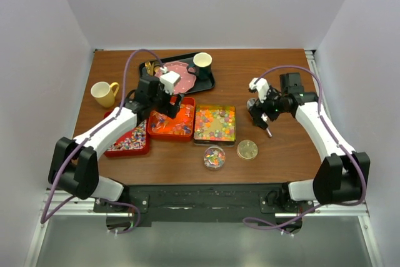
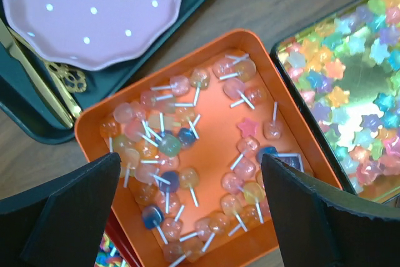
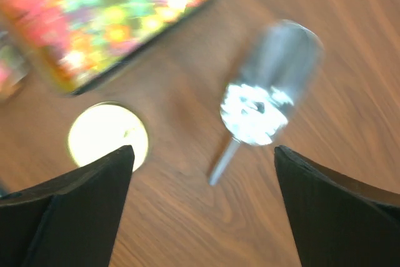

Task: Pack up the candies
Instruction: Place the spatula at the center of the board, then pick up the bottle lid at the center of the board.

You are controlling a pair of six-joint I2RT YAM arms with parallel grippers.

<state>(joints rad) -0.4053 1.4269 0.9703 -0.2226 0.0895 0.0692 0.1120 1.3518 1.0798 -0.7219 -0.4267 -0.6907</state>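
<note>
**Left gripper (image 2: 190,176) gaping over candies (image 2: 164,143)**

They fill the orange tray (image 2: 87,130) at frame centre. Right gripper (image 3: 203,154), jaws equally wide, hovers over the blurred scoop (image 3: 269,85) at centre right; a skewed pinch could roll it away.

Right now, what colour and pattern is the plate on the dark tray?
The plate is pale pink with small white dots, shown best in the left wrist view.

Candies (image 1: 214,123) fill three adjoining trays: translucent stick-mounted sweets (image 2: 181,154) lie scattered in the orange tray (image 2: 87,134), pastel star pieces (image 2: 350,92) in the gold tray (image 2: 279,51), and multicoloured wrapped pieces (image 1: 128,142) in the red tray (image 1: 125,154).
</note>
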